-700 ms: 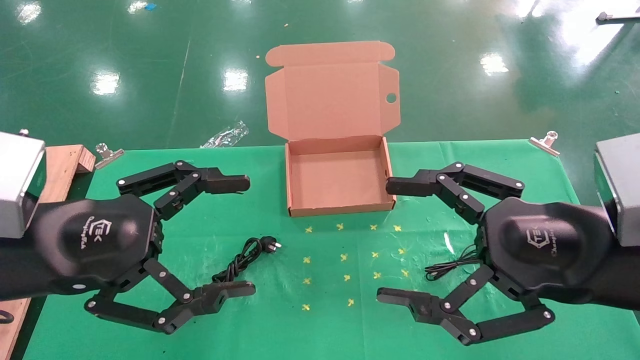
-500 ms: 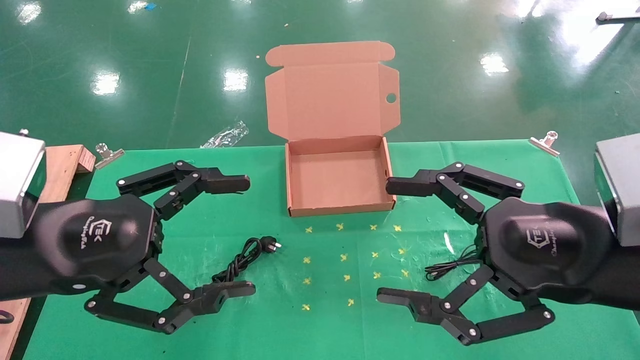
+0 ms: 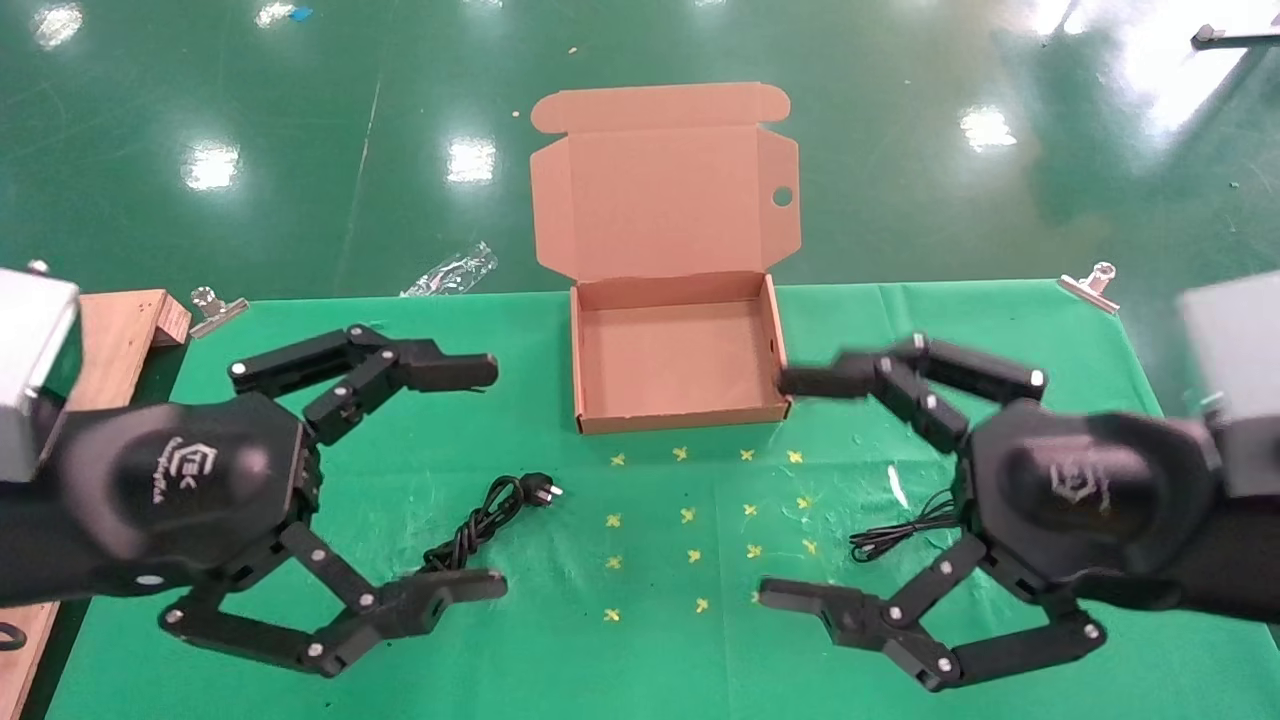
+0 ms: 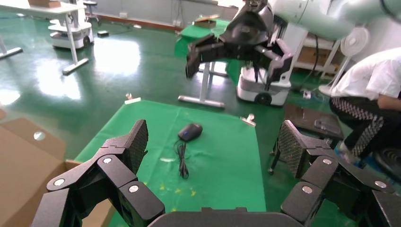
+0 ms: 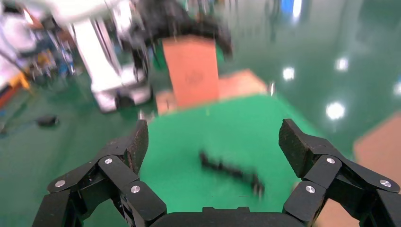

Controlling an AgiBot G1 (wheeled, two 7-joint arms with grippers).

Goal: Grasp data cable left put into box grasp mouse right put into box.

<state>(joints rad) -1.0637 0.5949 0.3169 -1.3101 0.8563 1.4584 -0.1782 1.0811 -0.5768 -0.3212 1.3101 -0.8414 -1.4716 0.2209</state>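
The data cable (image 3: 485,520), a twisted black cord with a pronged plug, lies on the green cloth between my left gripper's fingers; it also shows in the right wrist view (image 5: 231,171). My left gripper (image 3: 500,477) is open and empty above it. The mouse (image 4: 190,132) with its thin cord (image 3: 900,530) lies on the right side of the cloth, and in the head view my right hand hides its body. My right gripper (image 3: 770,488) is open and empty above that spot. The open brown box (image 3: 685,418) stands at the table's far middle with its lid up.
Yellow cross marks (image 3: 700,515) dot the cloth in front of the box. A wooden block (image 3: 125,325) sits at the far left edge. Metal clips (image 3: 215,308) hold the cloth at both far corners. A clear plastic wrapper (image 3: 455,270) lies on the floor beyond the table.
Both arms have begun to move. The left hand has come down a little. The right hand is blurred and has come down a little too. Cable, mouse and box have not moved.
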